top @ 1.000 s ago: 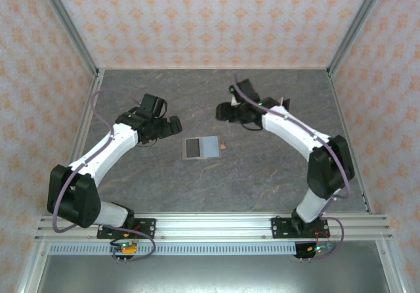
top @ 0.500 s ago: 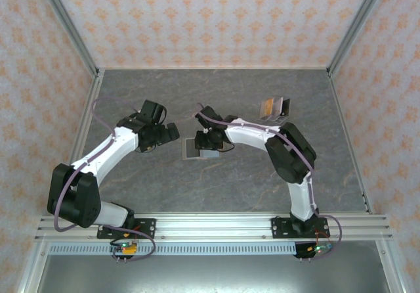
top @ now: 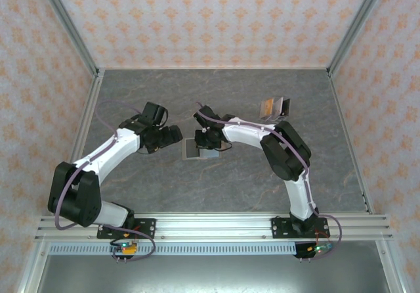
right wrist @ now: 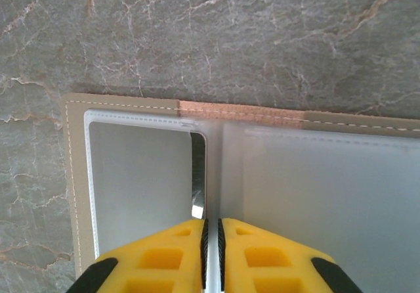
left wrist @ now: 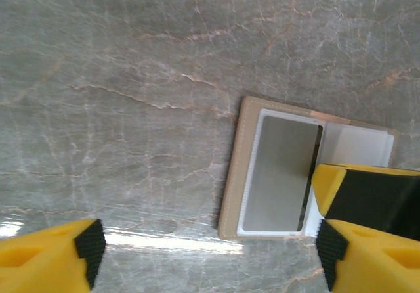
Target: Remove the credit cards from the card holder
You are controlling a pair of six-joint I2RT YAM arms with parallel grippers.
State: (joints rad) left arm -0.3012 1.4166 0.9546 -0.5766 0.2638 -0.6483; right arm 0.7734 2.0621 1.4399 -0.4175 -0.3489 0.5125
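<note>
The card holder (top: 194, 150) lies open and flat on the table (top: 262, 181), about midway between the two arms, and it has not shifted over the last second. The right wrist view shows its tan border, the clear pockets on both panels, and a thin metallic edge (right wrist: 197, 175) at the inner side of the left pocket, which I take for a card still inside. The change is in the right arm. A second ago its pincer was just behind the holder and a little to its right. It has since swung in, and the right pincer (top: 208, 137) now sits on the holder at the fold, hardly moved from half a second ago. Its fingers (right wrist: 164, 257) are pressed almost together with only a sliver between them, and I cannot tell whether a card edge is caught there. Well to the right of the spot it left lie small flat pieces, brown and grey, (top: 274, 107), well apart from the holder and probably cards already taken out. The left pincer (top: 172, 134) has crept a little nearer and hangs just beside the holder's left edge, spread wide and holding nothing. This looks like one trip finished and the next draw beginning. The holder may need pinning down, or it could lift along with the card.
</note>
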